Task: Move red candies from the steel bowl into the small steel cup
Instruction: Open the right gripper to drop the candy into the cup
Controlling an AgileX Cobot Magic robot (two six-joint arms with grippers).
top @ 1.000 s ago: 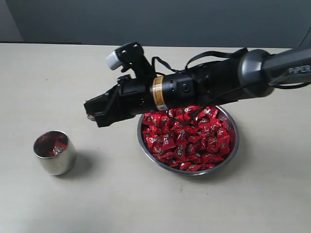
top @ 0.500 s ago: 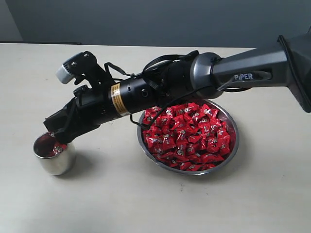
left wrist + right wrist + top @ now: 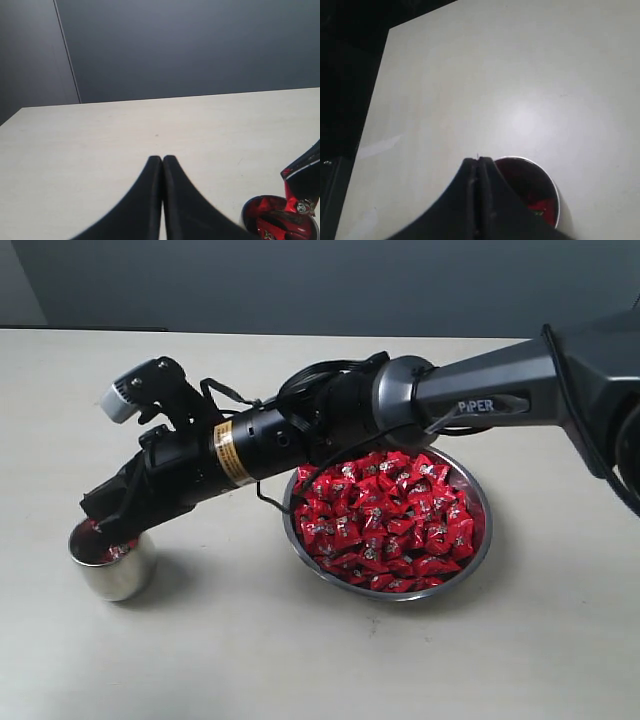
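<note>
The steel bowl (image 3: 400,595) at centre right is heaped with red candies (image 3: 390,515). The small steel cup (image 3: 115,565) stands at the left with a few red candies (image 3: 112,550) inside. My right gripper (image 3: 104,532) reaches across from the right and hangs just over the cup's mouth, tilted down. Its jaws are shut on a red candy (image 3: 301,205), whose crimped end pokes out over the cup (image 3: 280,220). In the right wrist view the shut gripper (image 3: 477,161) covers part of the cup (image 3: 555,195). My left gripper (image 3: 162,159) is shut on nothing, above bare table beside the cup.
The pale table (image 3: 250,660) stretches all round the bowl and cup, with a dark wall (image 3: 320,280) behind its far edge. The right arm (image 3: 480,400) spans above the bowl's rear-left side. The table's edge and a dark drop show in the right wrist view.
The right arm has swung left from beside the bowl until its shut tips hang over the cup. Bowl and cup have not moved.
</note>
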